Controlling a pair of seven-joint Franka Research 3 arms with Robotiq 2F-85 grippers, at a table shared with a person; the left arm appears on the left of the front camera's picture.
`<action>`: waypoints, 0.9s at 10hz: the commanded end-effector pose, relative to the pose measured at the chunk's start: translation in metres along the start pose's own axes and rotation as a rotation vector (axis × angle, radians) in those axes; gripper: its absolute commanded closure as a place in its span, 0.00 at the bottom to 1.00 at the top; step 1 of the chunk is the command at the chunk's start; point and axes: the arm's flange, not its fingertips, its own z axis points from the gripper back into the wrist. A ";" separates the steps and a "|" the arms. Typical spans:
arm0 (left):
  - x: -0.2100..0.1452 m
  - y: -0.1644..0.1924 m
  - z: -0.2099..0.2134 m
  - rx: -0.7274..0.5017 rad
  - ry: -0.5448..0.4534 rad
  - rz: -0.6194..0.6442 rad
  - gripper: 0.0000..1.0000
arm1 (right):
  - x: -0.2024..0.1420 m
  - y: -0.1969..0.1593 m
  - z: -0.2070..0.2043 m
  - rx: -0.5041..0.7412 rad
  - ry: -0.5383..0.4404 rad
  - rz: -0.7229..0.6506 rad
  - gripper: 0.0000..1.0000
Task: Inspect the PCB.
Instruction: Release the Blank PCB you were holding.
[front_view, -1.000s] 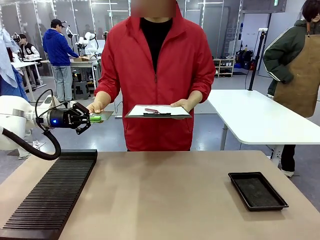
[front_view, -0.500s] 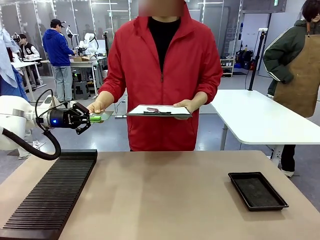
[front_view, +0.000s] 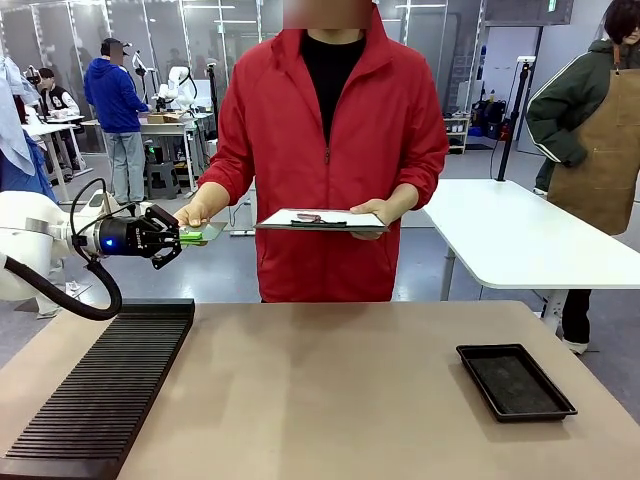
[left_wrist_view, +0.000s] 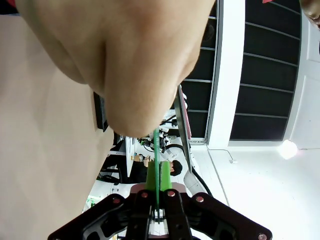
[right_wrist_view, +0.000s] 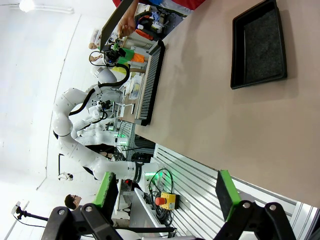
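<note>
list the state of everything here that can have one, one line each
PCB: off the table, clamped edge-on by the left gripper, a person's hand on its far end
left gripper: shut on the PCB
right gripper: open, holding nothing
black tray: empty, flat on the table
clipboard: held level in the person's other hand
slotted rack: flat on the table, nothing in its slots

Grey floor (front_view: 420, 270), white table (front_view: 520, 235) at right, glass partitions (front_view: 190, 30) behind, cluttered workbench (front_view: 165, 125) far left
</note>
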 end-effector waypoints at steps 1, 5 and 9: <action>0.000 0.000 0.000 0.000 0.000 0.000 0.97 | 0.000 0.001 0.001 0.014 -0.011 0.020 0.00; -0.001 0.000 0.000 -0.002 0.004 -0.012 0.33 | 0.000 0.001 0.001 0.014 -0.011 0.020 0.00; 0.001 -0.001 -0.001 -0.008 0.010 0.002 0.00 | 0.000 0.001 0.001 0.014 -0.011 0.020 0.00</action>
